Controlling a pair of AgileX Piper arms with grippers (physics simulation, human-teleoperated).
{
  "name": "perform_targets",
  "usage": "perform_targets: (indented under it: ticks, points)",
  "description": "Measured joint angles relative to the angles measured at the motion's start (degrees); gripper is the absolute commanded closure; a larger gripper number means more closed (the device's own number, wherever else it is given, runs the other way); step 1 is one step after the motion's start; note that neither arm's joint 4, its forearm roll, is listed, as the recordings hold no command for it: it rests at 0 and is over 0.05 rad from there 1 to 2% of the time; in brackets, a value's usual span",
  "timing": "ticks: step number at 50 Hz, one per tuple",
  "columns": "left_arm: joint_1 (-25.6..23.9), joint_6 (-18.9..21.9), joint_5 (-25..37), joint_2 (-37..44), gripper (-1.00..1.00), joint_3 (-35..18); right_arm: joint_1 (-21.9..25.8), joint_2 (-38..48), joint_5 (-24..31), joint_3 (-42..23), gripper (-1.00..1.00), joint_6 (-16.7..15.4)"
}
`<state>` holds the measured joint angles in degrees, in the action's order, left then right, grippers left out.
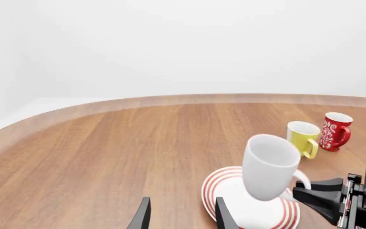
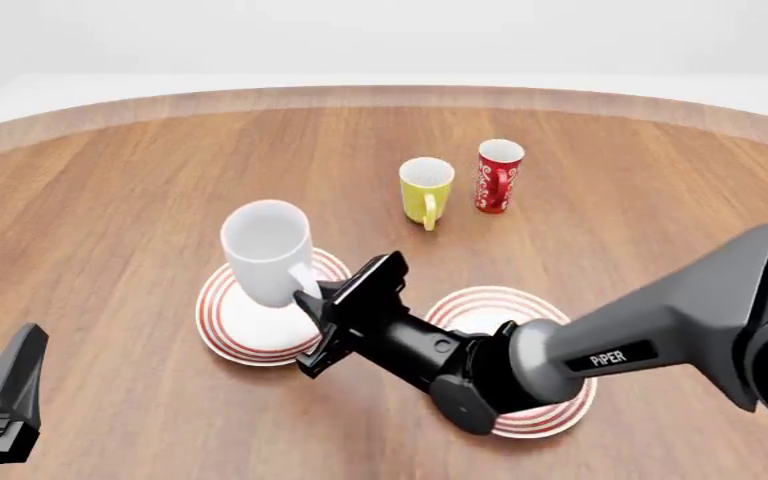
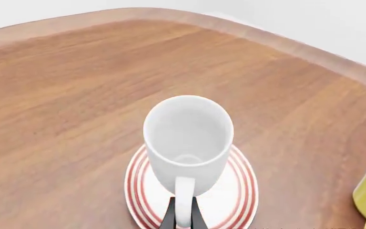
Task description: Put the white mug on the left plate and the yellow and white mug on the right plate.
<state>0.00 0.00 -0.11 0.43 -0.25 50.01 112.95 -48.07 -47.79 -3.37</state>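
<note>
The right gripper pinches the loop handle of the glossy white mug, held tilted above the left plate, a round white plate with thin red rings. The left gripper hangs with fingers spread, holding nothing. The yellow and white mug stands just beside a slim red cup on the wood-grain table; the right plate lies under the right arm.

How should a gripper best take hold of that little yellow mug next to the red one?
By its handle, I'd guess. The yellow and white mug stands upright with its loop handle turned toward the arms' side, so a gripper coming from the near side could pinch that loop, much as the right gripper does on the white mug.
</note>
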Motion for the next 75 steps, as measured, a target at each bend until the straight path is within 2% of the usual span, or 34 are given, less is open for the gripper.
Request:
perform_targets:
  ticks: [49,50,75]
  points:
    - [0.0,0.0,0.0,0.0,-1.00,0.0,-1.5,7.6,3.9,-5.4,1.00,0.9]
    - [0.0,0.0,0.0,0.0,-1.00,0.0,-1.5,7.6,3.9,-5.4,-1.00,0.9]
    - [0.0,0.0,0.0,0.0,-1.00,0.0,-1.2,7.5,5.6,-6.0,-1.00,1.3]
